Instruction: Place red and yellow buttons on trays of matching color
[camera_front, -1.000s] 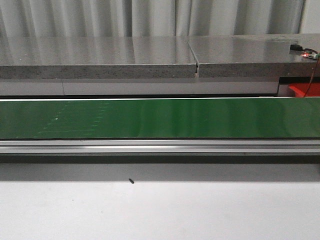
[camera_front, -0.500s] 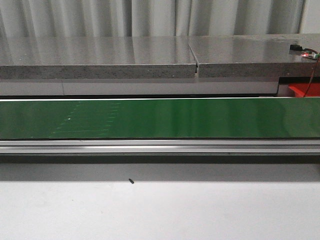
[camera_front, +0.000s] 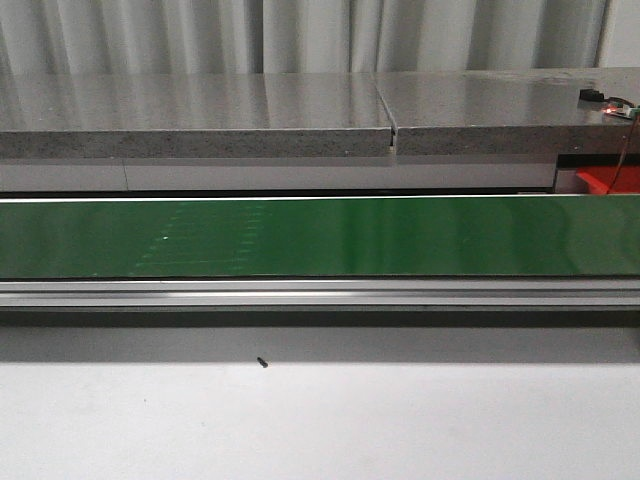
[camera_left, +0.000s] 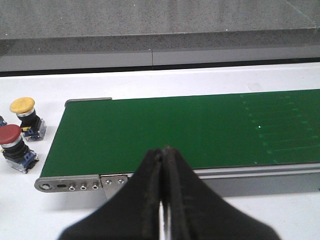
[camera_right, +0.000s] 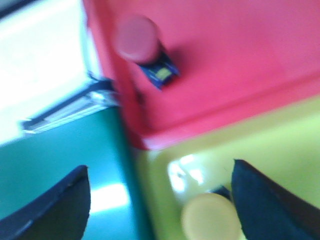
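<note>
In the left wrist view a yellow button (camera_left: 23, 106) and a red button (camera_left: 11, 135) stand on the white table beside the end of the green conveyor belt (camera_left: 175, 127). My left gripper (camera_left: 162, 152) is shut and empty, over the belt's near rail. In the right wrist view, which is blurred, a red button (camera_right: 136, 37) lies in the red tray (camera_right: 235, 65) and a yellow button (camera_right: 209, 217) lies in the yellow tray (camera_right: 270, 145). My right gripper (camera_right: 160, 187) hangs open above the yellow tray's edge, the yellow button close to one finger. Neither gripper shows in the front view.
The front view has the green belt (camera_front: 320, 236) running across the frame, a grey stone ledge (camera_front: 200, 110) behind it, and white table in front with a small dark screw (camera_front: 262, 362). A red tray corner (camera_front: 603, 180) shows at the far right.
Faint marks on the belt have shifted to the right in the front view. Nothing else differs there.
</note>
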